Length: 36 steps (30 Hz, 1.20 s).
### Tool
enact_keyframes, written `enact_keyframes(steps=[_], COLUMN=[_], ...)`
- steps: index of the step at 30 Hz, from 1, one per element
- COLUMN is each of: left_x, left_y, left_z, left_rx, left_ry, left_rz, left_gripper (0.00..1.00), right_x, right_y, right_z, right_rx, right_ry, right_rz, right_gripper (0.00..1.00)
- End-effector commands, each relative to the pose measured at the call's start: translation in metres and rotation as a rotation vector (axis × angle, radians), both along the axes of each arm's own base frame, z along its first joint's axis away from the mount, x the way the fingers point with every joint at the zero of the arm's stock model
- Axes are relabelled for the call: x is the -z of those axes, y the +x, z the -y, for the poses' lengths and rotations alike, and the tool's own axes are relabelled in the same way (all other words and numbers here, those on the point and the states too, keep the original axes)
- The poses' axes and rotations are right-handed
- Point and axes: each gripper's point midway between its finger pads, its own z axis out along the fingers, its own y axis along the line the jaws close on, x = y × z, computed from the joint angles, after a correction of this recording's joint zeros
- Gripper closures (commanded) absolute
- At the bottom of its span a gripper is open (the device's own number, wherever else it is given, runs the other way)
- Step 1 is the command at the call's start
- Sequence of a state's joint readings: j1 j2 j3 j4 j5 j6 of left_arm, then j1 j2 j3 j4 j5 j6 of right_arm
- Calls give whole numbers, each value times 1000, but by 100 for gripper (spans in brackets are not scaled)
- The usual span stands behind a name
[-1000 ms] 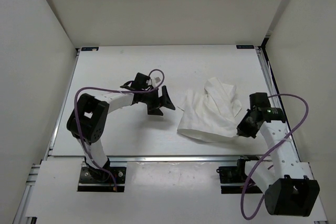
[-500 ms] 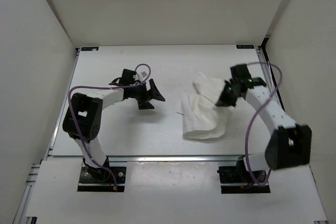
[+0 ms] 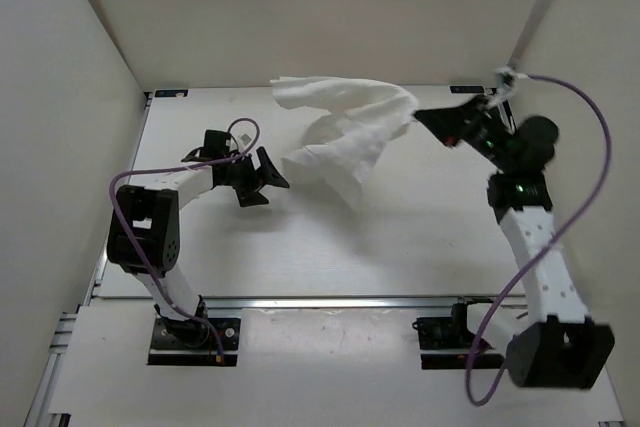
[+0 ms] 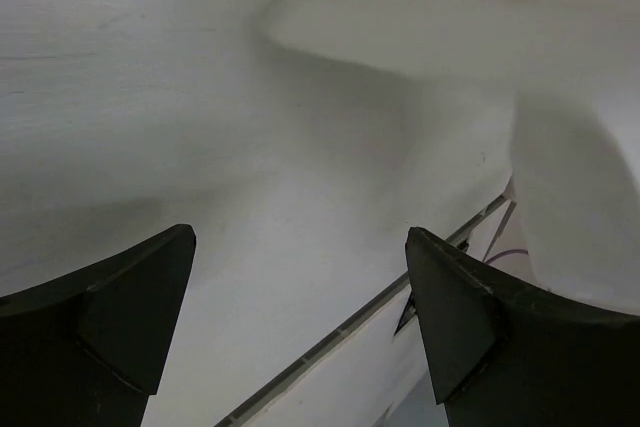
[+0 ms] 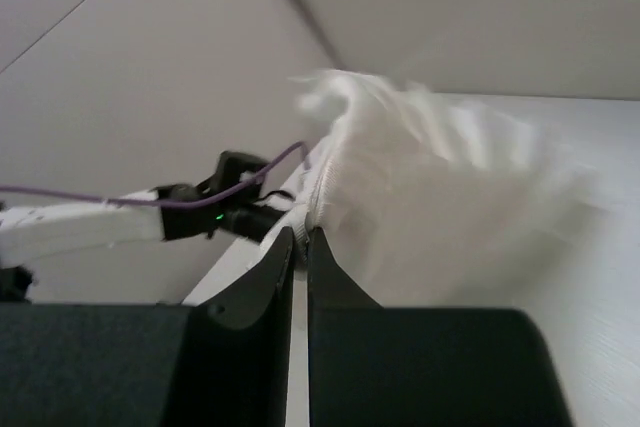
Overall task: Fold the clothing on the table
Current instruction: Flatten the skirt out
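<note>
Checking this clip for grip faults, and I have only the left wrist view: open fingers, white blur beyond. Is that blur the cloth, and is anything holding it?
Observer: Yes, it is the cloth. The right fingers are shut on its edge.
Operator: Is it lying flat on the table?
Observer: No. From above it hangs raised over the table, trailing leftward from the right fingers.
Operator: Where are the left fingers relative to it?
Observer: The left fingers stand just left of the cloth's left end, gripping nothing.

Overhead looking down, wrist views close-in (right shares clothing (image 3: 350, 132))
</note>
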<state>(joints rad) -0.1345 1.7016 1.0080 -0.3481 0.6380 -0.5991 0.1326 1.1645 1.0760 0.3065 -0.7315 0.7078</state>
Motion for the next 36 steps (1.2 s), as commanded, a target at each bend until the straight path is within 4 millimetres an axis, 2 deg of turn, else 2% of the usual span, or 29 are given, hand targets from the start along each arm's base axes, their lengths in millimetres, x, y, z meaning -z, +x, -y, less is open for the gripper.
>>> enact_keyframes(steps=[1, 2, 3, 5, 6, 7, 8, 9, 11, 12, 18, 22, 24, 25, 28, 29, 33, 36], left_x=[-1, -2, -2, 2, 0, 2, 5, 4, 5, 8, 8, 6, 5, 3, -4, -4, -12, -8], left_y=[-2, -1, 1, 0, 0, -2, -4, -5, -6, -8, -17, -16, -11, -7, 7, 12, 24, 23], left_z=[19, 22, 27, 34, 40, 42, 44, 47, 50, 51, 61, 66, 65, 61, 59, 57, 62, 76], left_rx=[71, 76, 82, 99, 110, 118, 123, 134, 139, 145, 175, 187, 185, 173, 150, 137, 146, 161], left_ry=[-5, -6, -8, -9, -14, -13, -14, -21, -20, -16, -19, -19, -16, -17, -34, -39, -35, -39], left_rz=[13, 9, 15, 3, 8, 2, -10, -10, -9, -15, -19, -11, -5, -2, 16, 21, 48, 35], left_gripper=[3, 2, 2, 3, 3, 3, 3, 3, 2, 3, 3, 3, 3, 3, 4, 3, 3, 3], right_x=[48, 105, 119, 205, 220, 254, 280, 288, 317, 322, 322, 306, 294, 294, 320, 332, 331, 308], right_y=[-11, -8, -12, -34, -41, -57, -72, -79, -99, -104, -105, -109, -109, -112, -138, -145, -127, -100], right_z=[58, 80, 95, 111, 117, 123, 125, 128, 136, 143, 174, 189, 179, 166, 140, 141, 161, 184], right_rx=[149, 229, 288, 400, 436, 499, 526, 561, 647, 701, 899, 1031, 988, 904, 773, 788, 869, 942], right_ry=[118, 101, 89, 17, -7, -26, -42, -43, -89, -122, -191, -244, -261, -271, -322, -363, -366, -285], right_rz=[-172, -329, -361, -617, -660, -792, -895, -936, -1058, -1076, -1117, -1094, -1045, -1038, -1163, -1196, -1112, -1025], right_gripper=[100, 100, 99, 100, 100, 100, 100, 100, 100, 100, 100, 100, 100, 100, 100, 100, 100, 100])
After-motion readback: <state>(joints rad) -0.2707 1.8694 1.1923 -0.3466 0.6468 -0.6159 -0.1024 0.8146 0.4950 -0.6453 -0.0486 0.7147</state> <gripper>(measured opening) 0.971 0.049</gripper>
